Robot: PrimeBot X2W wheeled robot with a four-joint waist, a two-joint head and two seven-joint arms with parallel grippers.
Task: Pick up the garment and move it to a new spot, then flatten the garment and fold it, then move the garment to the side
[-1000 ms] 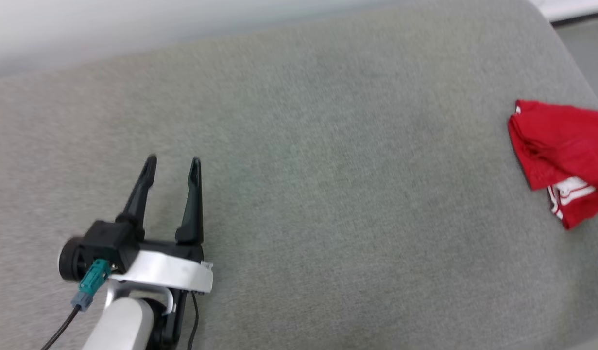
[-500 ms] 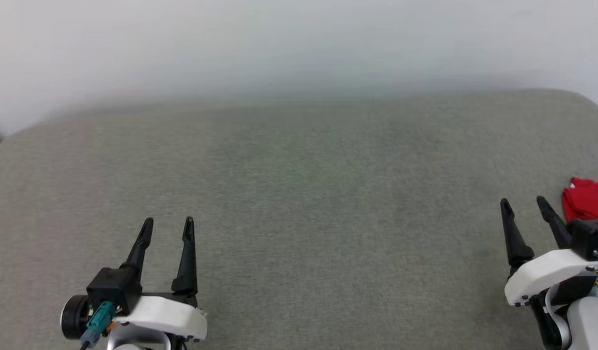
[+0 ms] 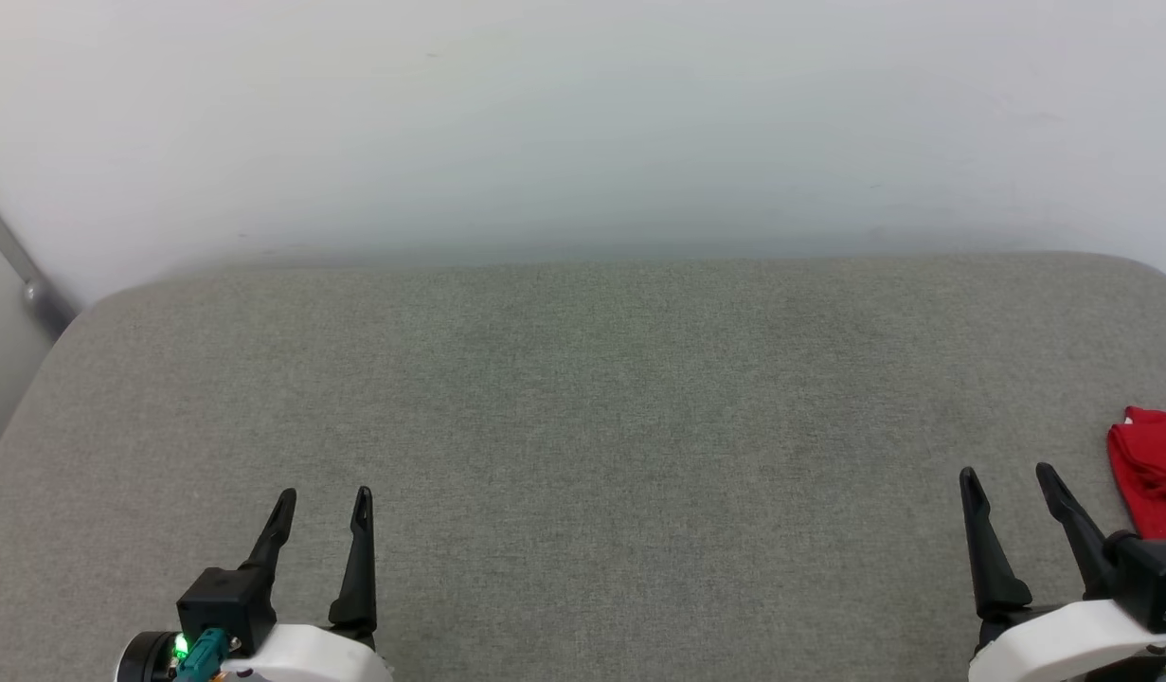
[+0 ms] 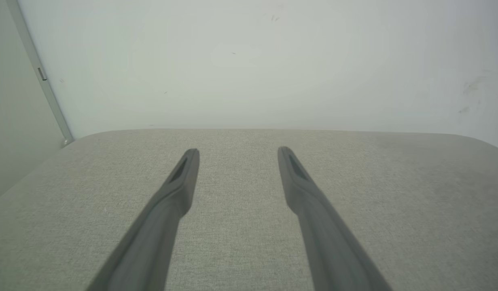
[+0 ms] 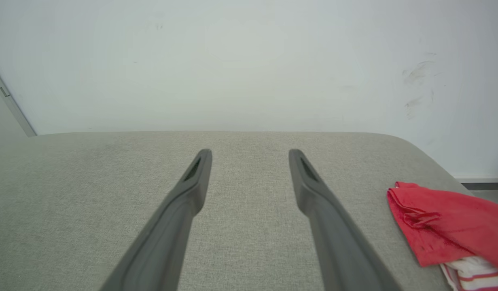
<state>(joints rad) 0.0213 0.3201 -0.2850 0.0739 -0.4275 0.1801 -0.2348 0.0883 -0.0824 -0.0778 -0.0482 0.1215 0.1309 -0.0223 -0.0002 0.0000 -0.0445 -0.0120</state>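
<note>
**Both grippers wide, shirt at my right**

I see the left gripper and right gripper spread wide and holding nothing, well above the grey cushion. The shirt lies folded near the cushion's right edge, just beside the right gripper.

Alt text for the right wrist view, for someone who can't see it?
The right gripper stands open and empty, its two dark fingers pointing over a grey fabric surface toward a pale wall. A folded red garment with white striped trim lies on the surface right of the fingers, untouched.
</note>
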